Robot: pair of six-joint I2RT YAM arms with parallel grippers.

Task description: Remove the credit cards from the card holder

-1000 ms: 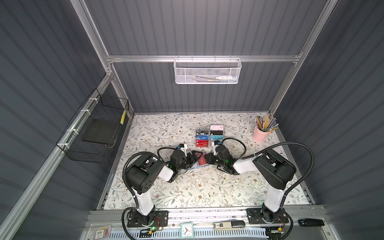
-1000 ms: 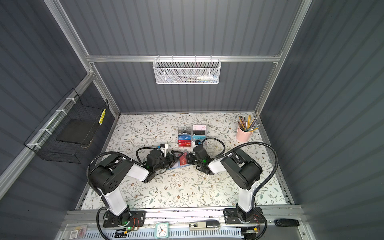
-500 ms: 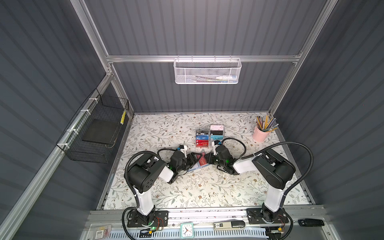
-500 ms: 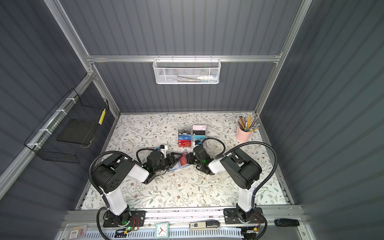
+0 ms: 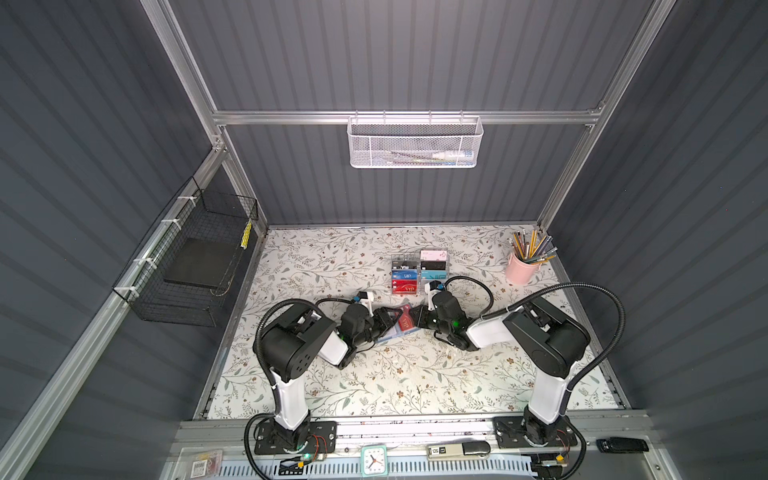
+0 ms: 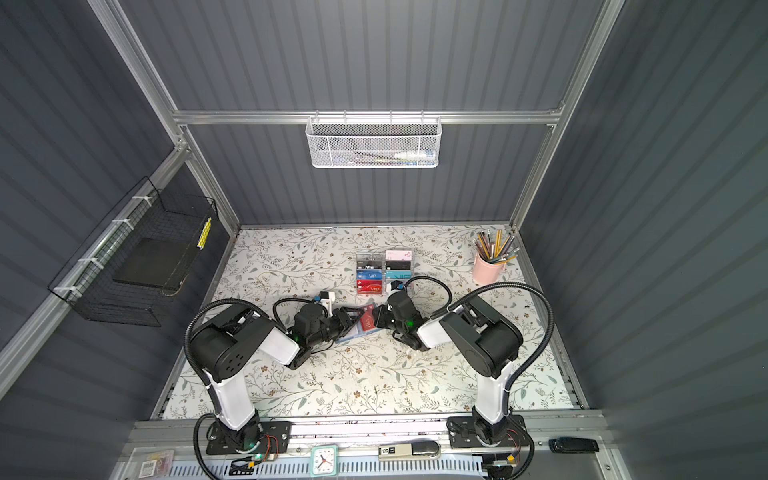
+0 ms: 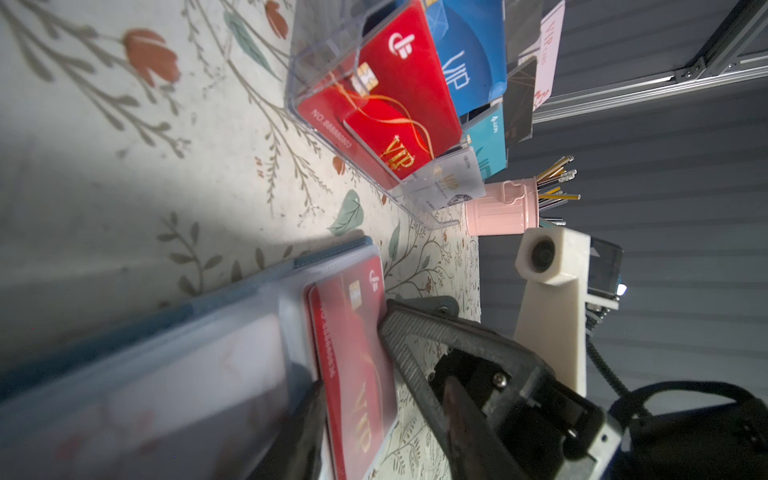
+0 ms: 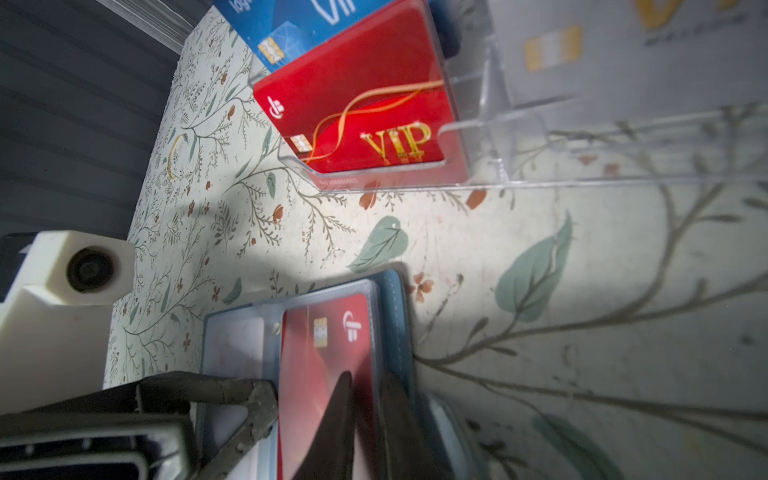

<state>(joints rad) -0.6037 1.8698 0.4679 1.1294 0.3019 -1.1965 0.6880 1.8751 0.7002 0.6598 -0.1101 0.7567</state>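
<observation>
Front rail, 6 o'clock: small clock (image 5: 374, 459). At table (image 5: 374, 386) centre, card holder (image 5: 392, 334) lies open, red card (image 5: 404, 321) face up in clear sleeve. At holder's 9 o'clock, left gripper (image 5: 387, 320), jaws part-spread over red card; whether it grips cannot be told. At 3 o'clock, right gripper (image 8: 365, 380), jaws nearly together, pinching sleeve edge of card holder. Beyond, 12 o'clock, clear card rack (image 5: 419, 272), apart. Far corner, 2 o'clock: pink pencil cup (image 5: 521, 269)
</observation>
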